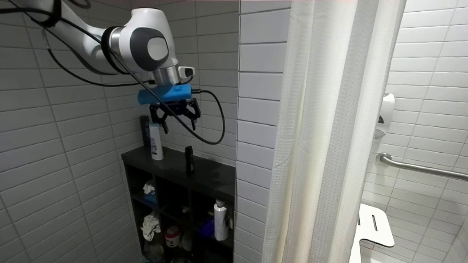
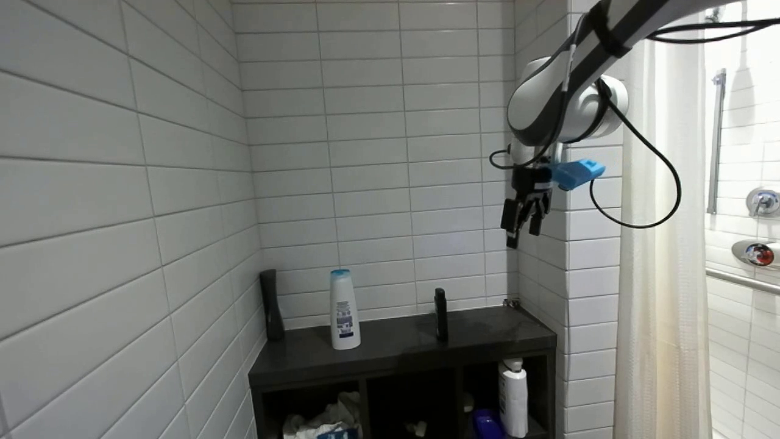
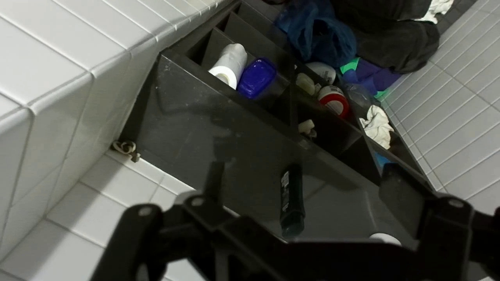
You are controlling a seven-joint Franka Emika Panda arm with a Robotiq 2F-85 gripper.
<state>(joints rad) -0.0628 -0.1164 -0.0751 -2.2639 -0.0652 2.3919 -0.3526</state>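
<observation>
Currently hovers above the shelf (image 2: 390,335) with gripper (image 1: 179,128) spread wide, holding nothing. Expect light, stiff, perhaps slick handling from the black tube (image 2: 441,315) upright atop that shelf; best gripped mid-body.

You have a slim black object (image 2: 441,314) standing upright on the dark shelf top (image 2: 487,326), well apart from the white bottle (image 2: 345,314) with the blue cap. It is long and narrow, like a thick marker or a small tube; the dim light makes it hard to say which. In the wrist view you can see pale lettering along its side, too blurred to read.
</observation>
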